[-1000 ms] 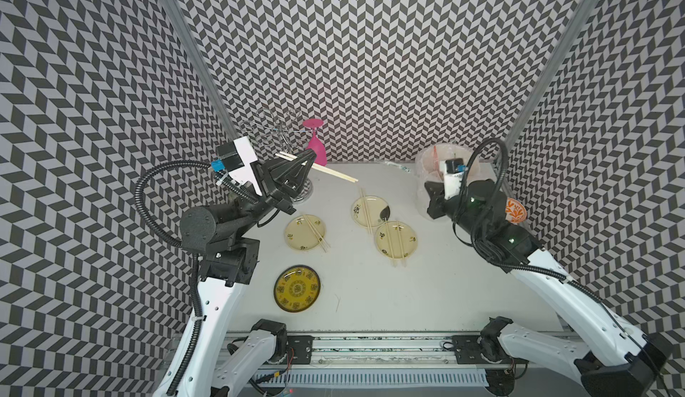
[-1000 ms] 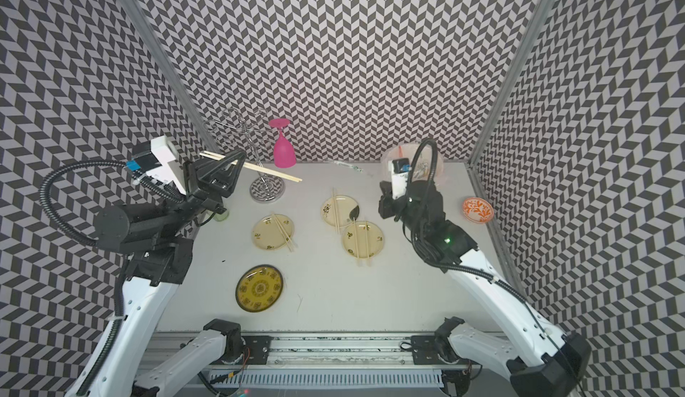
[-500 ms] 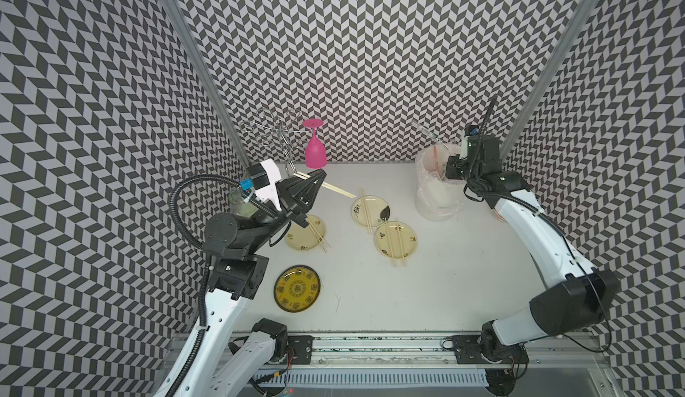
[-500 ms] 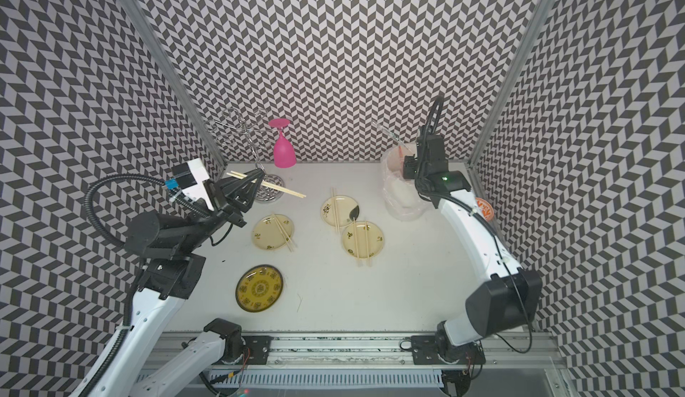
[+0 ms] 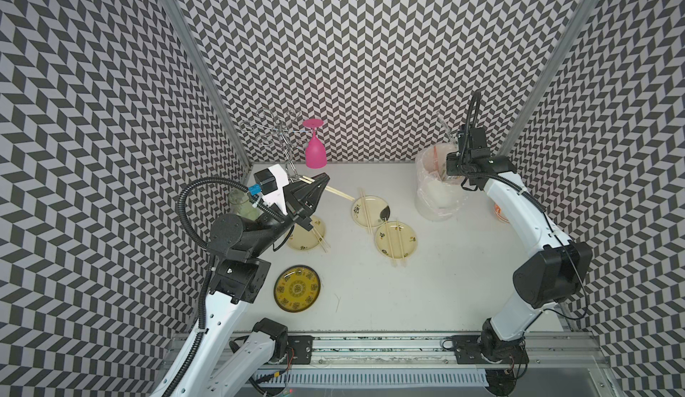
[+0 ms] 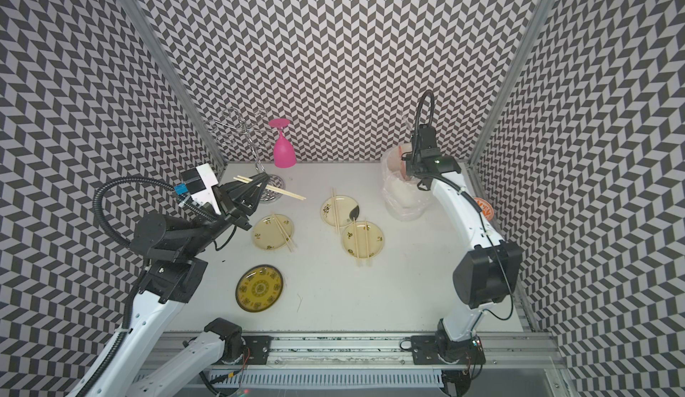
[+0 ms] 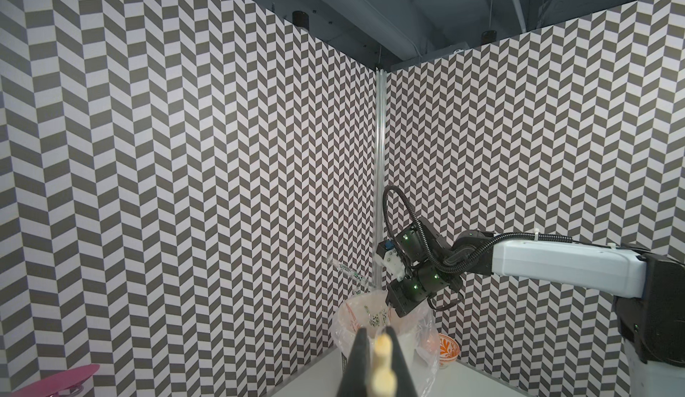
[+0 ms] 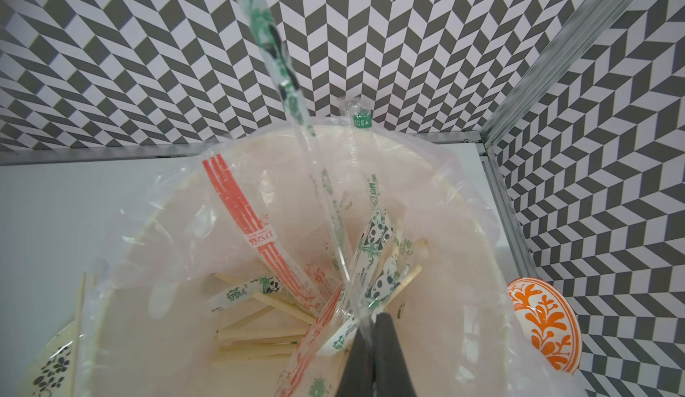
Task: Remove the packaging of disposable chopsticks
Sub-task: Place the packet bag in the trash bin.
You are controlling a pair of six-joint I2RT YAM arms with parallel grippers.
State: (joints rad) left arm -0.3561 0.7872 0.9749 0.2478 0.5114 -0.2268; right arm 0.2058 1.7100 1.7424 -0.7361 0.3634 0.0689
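Chopsticks (image 5: 339, 192) clamped in left gripper (image 5: 321, 179) near plates (image 5: 304, 242); right gripper (image 8: 370, 323) pinches packaging (image 8: 274, 54) (over lined bin (image 5: 433, 200))

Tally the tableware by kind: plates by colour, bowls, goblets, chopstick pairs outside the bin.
Pale plates: 3
Dark yellow plate: 1
Orange-print bowl: 1
Pink goblet: 1
Chopstick pairs outside bin: 4, one in left pincer
Total: 10

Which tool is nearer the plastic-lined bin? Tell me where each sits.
Right. The right tool hangs directly over the plastic-lined bin, shut on a clear sleeve. The left tool is across the table by the wire rack, shut on a chopstick pair.
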